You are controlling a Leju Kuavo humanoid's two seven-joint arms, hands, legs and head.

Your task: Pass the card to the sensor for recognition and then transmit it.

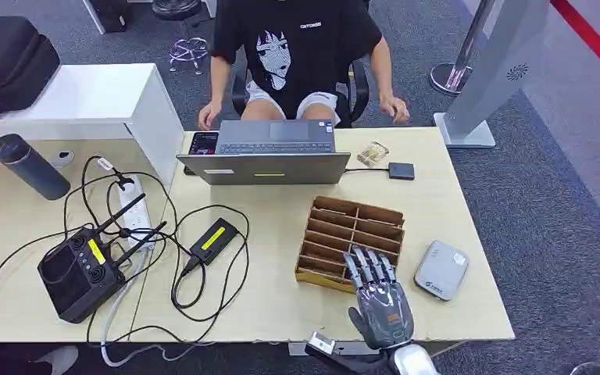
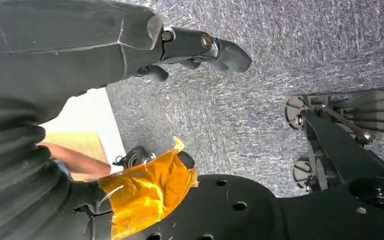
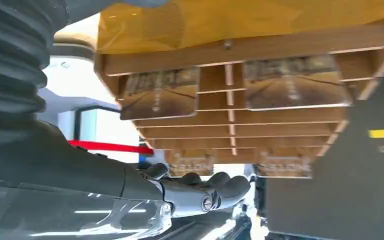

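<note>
Light wood table (image 1: 445, 195) spans the head view; a person (image 1: 297, 55) sits at its far side behind a grey laptop (image 1: 269, 156). Far left: a black case (image 1: 8, 62) on a white cabinet (image 1: 101, 101), a dark bottle (image 1: 30, 166) lying below it. Left half of the table: black handheld controller (image 1: 78, 269) with antennas, white power strip (image 1: 131, 211), small black box with a yellow label (image 1: 213, 239), all tangled in black cables. Centre-right: slotted wooden card rack (image 1: 350, 241). Right hand (image 1: 379, 293) is over the rack's near edge, fingers straight and slightly apart, hovering above the near slots, nothing visibly held. Right wrist view looks along the rack (image 3: 230, 100): cards (image 3: 160, 95) sit in its slots, two in one row and two more in another; the right hand's fingers (image 3: 215, 185) are extended beside the rack, not on a card. Grey rounded-square sensor (image 1: 442, 269) lies just right of the rack, apart from the hand. Small black box (image 1: 401, 170) and a clear packet (image 1: 372, 153) sit right of the laptop. Left hand (image 2: 200, 47) appears in the left wrist view over grey carpet, fingers loosely curled; can't tell more about its state.
</note>
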